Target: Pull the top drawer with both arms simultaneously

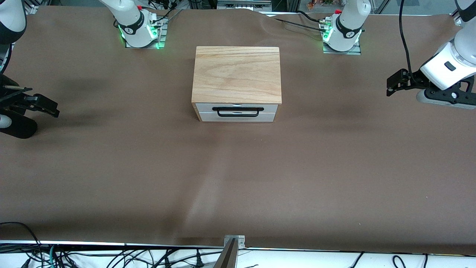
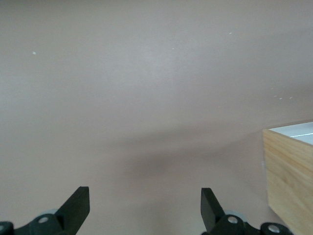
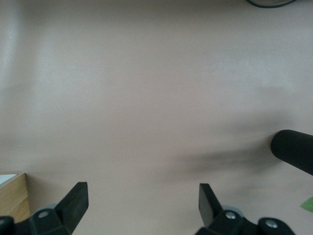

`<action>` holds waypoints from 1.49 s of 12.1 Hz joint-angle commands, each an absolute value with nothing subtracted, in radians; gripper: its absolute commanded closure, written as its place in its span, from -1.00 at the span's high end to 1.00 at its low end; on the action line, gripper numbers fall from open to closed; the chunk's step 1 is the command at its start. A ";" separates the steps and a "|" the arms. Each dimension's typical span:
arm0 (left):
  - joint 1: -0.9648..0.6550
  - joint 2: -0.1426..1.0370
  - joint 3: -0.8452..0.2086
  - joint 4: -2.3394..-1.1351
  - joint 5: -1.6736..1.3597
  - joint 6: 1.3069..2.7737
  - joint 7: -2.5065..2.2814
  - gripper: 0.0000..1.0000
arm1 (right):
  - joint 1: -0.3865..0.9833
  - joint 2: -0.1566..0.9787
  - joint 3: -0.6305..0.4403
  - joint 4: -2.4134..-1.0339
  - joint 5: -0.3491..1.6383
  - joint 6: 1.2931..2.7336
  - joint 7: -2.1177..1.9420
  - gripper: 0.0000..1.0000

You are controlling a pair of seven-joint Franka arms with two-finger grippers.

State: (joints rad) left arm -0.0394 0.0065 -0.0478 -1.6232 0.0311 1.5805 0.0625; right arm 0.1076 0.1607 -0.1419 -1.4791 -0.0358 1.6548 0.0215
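**Drawer pull — approach pending**

Left gripper (image 1: 395, 82) and right gripper (image 1: 44, 106): fingers spread, empty, over bare table (image 1: 148, 167) at either end. Top drawer (image 1: 237, 108) closed, mid-table, handle (image 1: 238, 112) facing the camera — grip both ends, pull evenly.

A brown-covered table (image 1: 148, 178) fills the scene, black cables (image 1: 122, 258) seemingly tangled below its near edge.

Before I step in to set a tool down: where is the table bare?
Bare: the wide brown table between the cabinet with its top drawer and the camera's edge. Narrower bare strips flank the cabinet, ending at the open left hand and open right hand, both waiting.
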 commanded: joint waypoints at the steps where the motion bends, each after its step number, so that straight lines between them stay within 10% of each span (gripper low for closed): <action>1: -0.035 0.008 -0.057 -1.588 0.052 1.551 0.061 1.00 | 0.101 0.150 -0.137 -1.488 -0.021 1.651 0.015 1.00; 18: -0.048 0.095 -0.060 -1.526 -0.050 1.479 0.072 1.00 | 0.106 0.150 -0.135 -1.489 -0.020 1.652 0.018 1.00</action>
State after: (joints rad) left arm -0.0523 0.0748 -0.0583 -1.5648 -0.0055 1.5094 0.0626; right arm 0.1091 0.1622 -0.1396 -1.4795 -0.0349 1.6549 0.0215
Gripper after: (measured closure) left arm 0.000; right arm 0.000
